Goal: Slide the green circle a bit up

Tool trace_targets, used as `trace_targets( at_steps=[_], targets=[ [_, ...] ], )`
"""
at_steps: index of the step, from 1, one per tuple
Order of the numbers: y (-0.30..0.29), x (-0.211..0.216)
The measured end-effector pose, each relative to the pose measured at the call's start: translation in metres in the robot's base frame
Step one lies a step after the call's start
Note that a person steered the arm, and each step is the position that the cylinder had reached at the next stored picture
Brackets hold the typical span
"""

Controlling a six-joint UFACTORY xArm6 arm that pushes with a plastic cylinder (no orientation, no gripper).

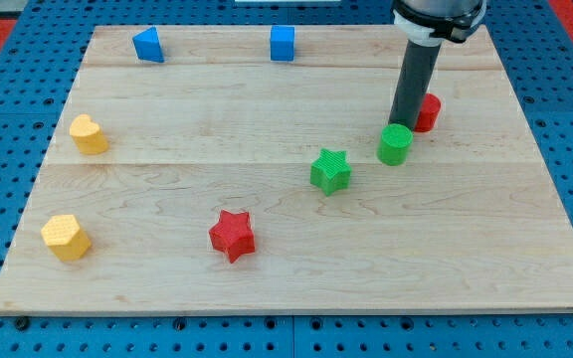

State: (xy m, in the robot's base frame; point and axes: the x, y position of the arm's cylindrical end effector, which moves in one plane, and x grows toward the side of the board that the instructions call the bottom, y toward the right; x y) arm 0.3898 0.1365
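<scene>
The green circle (395, 145) stands on the wooden board (286, 288), right of centre. My tip (404, 123) is right behind it, at its top edge, touching or nearly touching it. The dark rod rises from there to the view's top. A red block (427, 112), partly hidden by the rod, sits just up and right of the green circle. A green star (330, 170) lies to the circle's lower left.
A red star (233, 235) lies lower centre. A yellow heart-like block (88, 134) and a yellow hexagon (66, 237) sit at the left. Two blue blocks (148, 45) (283, 44) stand along the top edge. Blue pegboard surrounds the board.
</scene>
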Motion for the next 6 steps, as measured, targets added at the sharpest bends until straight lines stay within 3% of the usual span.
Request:
trace_targets(
  at_steps=[1, 2, 4, 5, 6],
  targets=[
    [0.009, -0.030],
    [0.026, -0.034],
    [0.080, 0.051],
    [0.040, 0.076],
    [-0.023, 0.068]
  ],
)
